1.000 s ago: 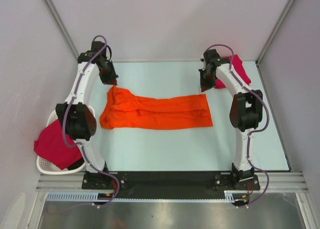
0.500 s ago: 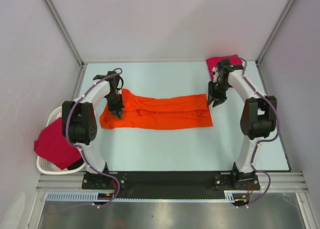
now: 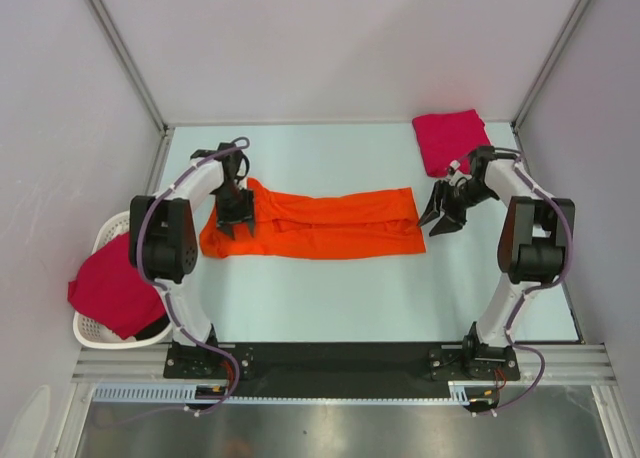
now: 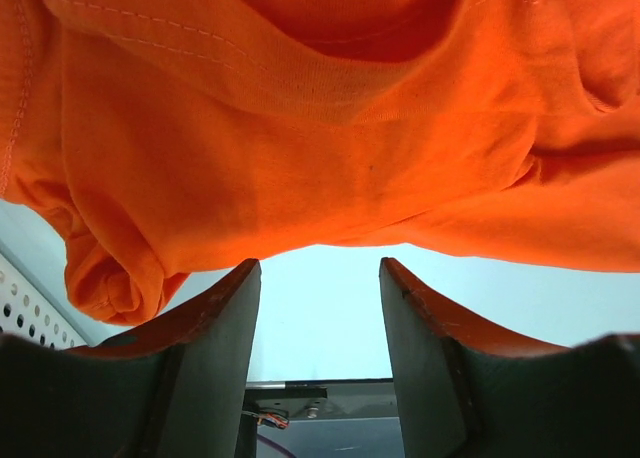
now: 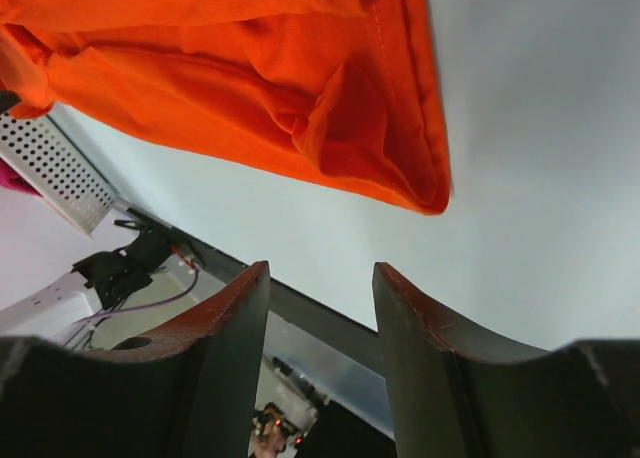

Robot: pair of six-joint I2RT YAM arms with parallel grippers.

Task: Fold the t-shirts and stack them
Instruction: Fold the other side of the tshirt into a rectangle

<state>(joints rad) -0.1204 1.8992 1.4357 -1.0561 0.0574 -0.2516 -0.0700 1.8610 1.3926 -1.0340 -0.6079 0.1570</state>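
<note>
An orange t-shirt (image 3: 320, 225) lies folded into a long band across the middle of the table. My left gripper (image 3: 237, 218) hovers over its bunched left end, open, nothing between the jaws; orange cloth (image 4: 330, 128) fills the left wrist view above them. My right gripper (image 3: 440, 216) stands open just off the shirt's right edge, holding nothing; the shirt's corner (image 5: 420, 183) shows ahead of it. A folded crimson-pink t-shirt (image 3: 452, 141) lies at the back right corner. Another crimson-pink t-shirt (image 3: 108, 293) drapes over the basket at the left.
A white perforated basket (image 3: 96, 330) stands at the table's left edge, beside the left arm's base. Metal frame posts rise at the back corners. The black rail (image 3: 340, 358) with both arm bases runs along the near edge.
Both arms swung down from the back of the table to the orange shirt's ends. Both grippers went from shut to open. The right arm now leaves the folded pink shirt uncovered.
</note>
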